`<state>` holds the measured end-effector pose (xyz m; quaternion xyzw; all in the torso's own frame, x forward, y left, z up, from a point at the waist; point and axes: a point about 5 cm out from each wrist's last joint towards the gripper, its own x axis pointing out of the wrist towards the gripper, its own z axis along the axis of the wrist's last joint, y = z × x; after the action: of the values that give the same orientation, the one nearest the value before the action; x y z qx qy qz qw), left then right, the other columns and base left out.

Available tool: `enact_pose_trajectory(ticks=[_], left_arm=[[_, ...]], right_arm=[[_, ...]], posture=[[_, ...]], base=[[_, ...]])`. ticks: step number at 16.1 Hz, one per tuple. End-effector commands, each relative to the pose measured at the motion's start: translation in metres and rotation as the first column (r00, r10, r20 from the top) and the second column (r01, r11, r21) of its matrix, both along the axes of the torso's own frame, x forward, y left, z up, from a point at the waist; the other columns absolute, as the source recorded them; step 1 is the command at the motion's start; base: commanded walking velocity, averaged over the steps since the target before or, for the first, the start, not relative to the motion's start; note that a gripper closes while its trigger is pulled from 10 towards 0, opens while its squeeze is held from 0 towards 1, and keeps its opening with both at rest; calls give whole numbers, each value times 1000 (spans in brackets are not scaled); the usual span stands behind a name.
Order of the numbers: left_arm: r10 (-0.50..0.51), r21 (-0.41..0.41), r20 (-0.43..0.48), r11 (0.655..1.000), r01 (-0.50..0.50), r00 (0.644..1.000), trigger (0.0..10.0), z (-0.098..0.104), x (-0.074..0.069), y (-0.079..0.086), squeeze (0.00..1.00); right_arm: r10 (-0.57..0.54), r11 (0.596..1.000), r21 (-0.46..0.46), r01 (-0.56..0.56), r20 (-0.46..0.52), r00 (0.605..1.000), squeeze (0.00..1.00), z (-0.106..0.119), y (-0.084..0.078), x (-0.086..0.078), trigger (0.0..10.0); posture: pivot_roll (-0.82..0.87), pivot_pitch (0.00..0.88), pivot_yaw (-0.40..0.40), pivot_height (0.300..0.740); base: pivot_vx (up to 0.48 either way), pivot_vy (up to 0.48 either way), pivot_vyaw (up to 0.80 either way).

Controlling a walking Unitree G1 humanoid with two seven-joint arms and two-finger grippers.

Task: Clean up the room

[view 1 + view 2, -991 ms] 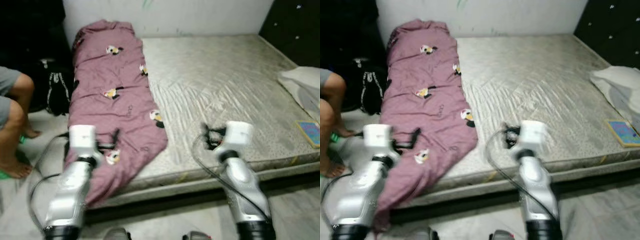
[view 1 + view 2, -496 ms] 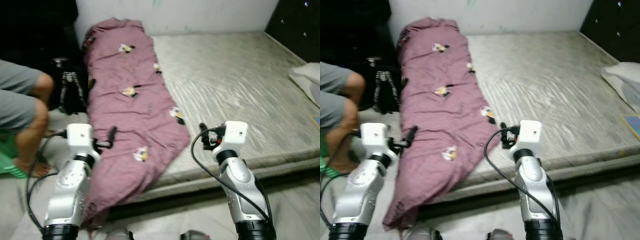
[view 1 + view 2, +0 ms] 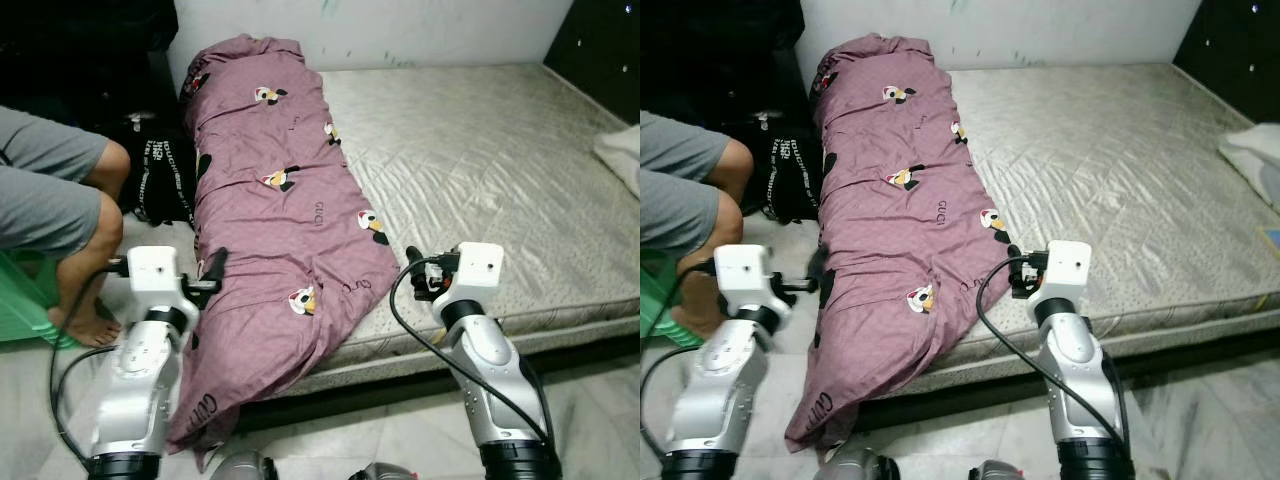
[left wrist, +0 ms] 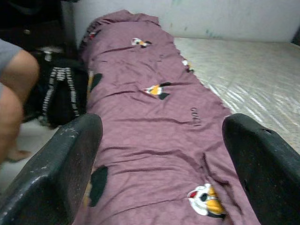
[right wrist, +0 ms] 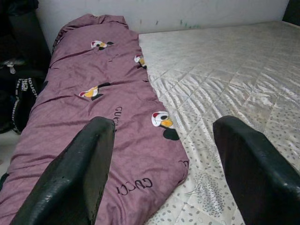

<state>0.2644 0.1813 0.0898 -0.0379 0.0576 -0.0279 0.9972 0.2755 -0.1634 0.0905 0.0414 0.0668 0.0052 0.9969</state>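
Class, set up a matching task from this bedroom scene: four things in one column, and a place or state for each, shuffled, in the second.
Things:
1. quilt
2. black bag
3. pillow
4. left tool

Places or states:
A. on the floor beside the bed
B. open, at the quilt's left edge
C. along the mattress's left side, hanging off the front edge
D. at the bed's right edge

Pairs: 1-C, 2-A, 3-D, 4-B

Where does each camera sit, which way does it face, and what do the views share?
Left and right eye views: on the head, looking forward and down at the mattress, both silver arms in front.
Left wrist view: looks along the open left claw at the purple quilt.
Right wrist view: looks along the open right claw at quilt and mattress.
Shared: the quilt.
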Motion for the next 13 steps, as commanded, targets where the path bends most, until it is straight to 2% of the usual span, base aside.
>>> enact_pose_trajectory(ticks=[1,11,13], left_arm=[[-14,8,15,1000,14,1000,10000,4,1,-1,0],[-30,24,4,999,30,1000,10000,3,1,-4,0],[-36,24,6,999,36,999,10000,3,0,-5,0]], right_arm=[[-9,1000,3,9,17,1000,0,6,-2,2,10000],[12,1000,-5,-12,16,1000,0,5,-1,1,10000],[10,1000,-8,-10,17,1000,0,5,-1,1,10000]], posture=[[-2,0,-22,740],[-3,0,-21,740],[-5,0,-22,740]], base=[[0,0,0],[0,0,0],[0,0,800]])
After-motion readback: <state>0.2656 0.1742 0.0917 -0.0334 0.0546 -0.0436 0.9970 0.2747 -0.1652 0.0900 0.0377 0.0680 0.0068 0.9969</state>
